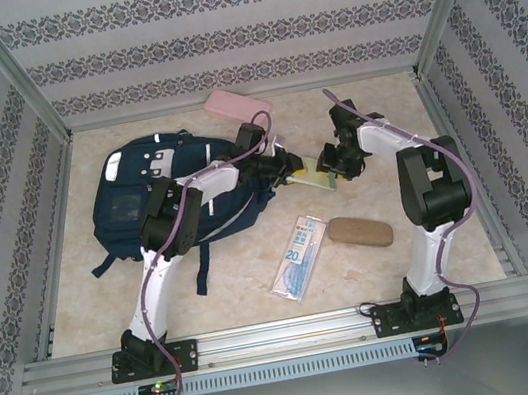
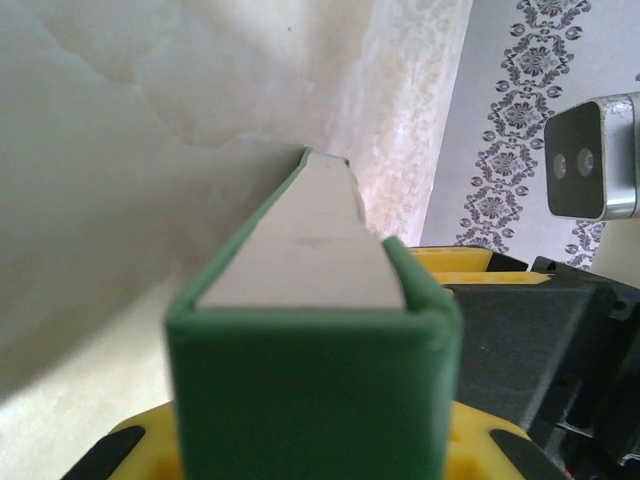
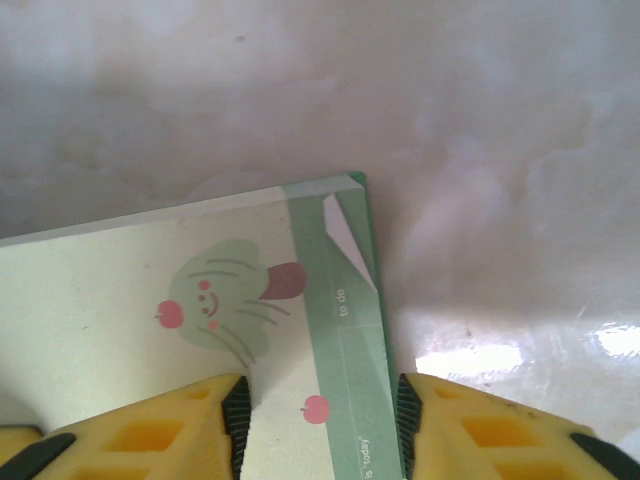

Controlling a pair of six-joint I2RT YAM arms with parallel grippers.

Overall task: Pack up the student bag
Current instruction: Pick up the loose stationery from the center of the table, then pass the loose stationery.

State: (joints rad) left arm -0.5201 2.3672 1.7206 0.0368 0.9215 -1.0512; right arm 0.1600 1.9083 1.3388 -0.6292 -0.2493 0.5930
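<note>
Clamping the left gripper (image 1: 286, 165), by the look of it, on the green spine of a notepad (image 1: 313, 177) near the middle of the tabletop (image 1: 228, 285). Holding the right gripper (image 1: 331, 161) with jaws apart over the same notepad's cover, gripping nothing. Resting the student bag (image 1: 125, 216) toward the far left corner, just left of both grippers. Judging the packing as barely under way: leaving a pink case (image 1: 239, 108) at the far edge, plus a brown case (image 1: 359, 231) and a pen packet (image 1: 299, 257) toward the near edge, all outside the bag.
</note>
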